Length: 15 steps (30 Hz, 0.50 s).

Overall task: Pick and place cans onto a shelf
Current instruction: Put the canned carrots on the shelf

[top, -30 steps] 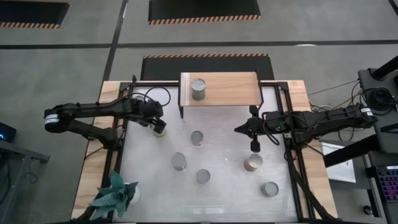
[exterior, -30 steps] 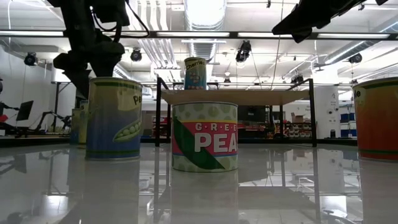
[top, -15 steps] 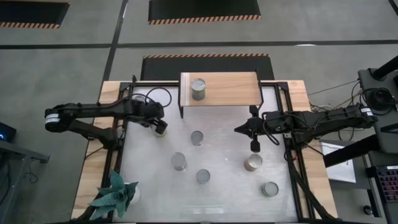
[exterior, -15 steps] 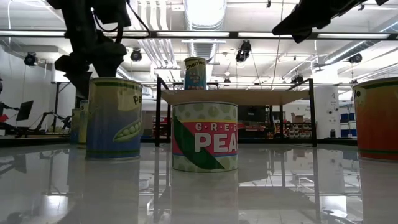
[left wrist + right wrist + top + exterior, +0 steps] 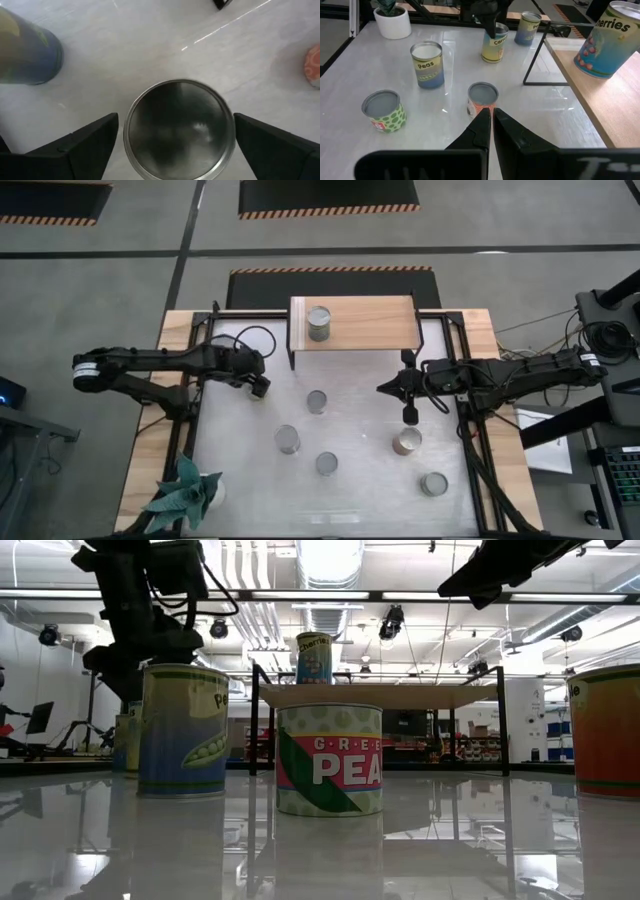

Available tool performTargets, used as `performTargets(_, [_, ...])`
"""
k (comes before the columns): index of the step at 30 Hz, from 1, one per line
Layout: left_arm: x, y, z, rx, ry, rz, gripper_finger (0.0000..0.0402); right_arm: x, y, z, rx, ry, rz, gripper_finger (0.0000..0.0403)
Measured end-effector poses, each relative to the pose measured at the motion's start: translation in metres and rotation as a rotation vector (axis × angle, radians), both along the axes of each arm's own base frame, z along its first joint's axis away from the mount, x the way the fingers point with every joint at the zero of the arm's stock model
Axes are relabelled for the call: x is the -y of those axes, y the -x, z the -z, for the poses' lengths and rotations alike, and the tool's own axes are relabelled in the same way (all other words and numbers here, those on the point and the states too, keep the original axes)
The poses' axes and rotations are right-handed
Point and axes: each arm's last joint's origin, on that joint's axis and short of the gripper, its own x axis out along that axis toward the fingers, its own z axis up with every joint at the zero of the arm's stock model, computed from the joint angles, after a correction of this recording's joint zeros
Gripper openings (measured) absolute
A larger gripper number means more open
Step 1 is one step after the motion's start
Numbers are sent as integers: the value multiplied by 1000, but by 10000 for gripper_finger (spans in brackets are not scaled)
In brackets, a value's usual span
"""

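Round silvery can (image 5: 179, 129) between dark fingers (image 5: 85, 146)

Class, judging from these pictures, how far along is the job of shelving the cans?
Done: one cherries can stands on the shelf. In hand: the open left gripper straddles a can, not yet gripped. Left: six more cans wait on the table. The right gripper hangs shut and empty.

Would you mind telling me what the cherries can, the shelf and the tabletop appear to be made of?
The cherries can looks like tin-plated metal with a glossy printed paper label; its rim shines silver. The shelf seems to be pale matte wood, grain faintly visible, on thin black metal legs. The tabletop looks glossy white, perhaps laminate, since it mirrors cans.
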Motion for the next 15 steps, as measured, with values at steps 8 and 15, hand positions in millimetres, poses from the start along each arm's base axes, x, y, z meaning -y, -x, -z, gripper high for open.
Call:
performTargets(8, [0, 0, 1, 4, 6, -24, 309, 0, 0, -1, 7, 10, -5, 9])
performTargets(15, [4, -4, -13, 21, 11, -6, 309, 0, 0, -1, 7, 11, -5, 9])
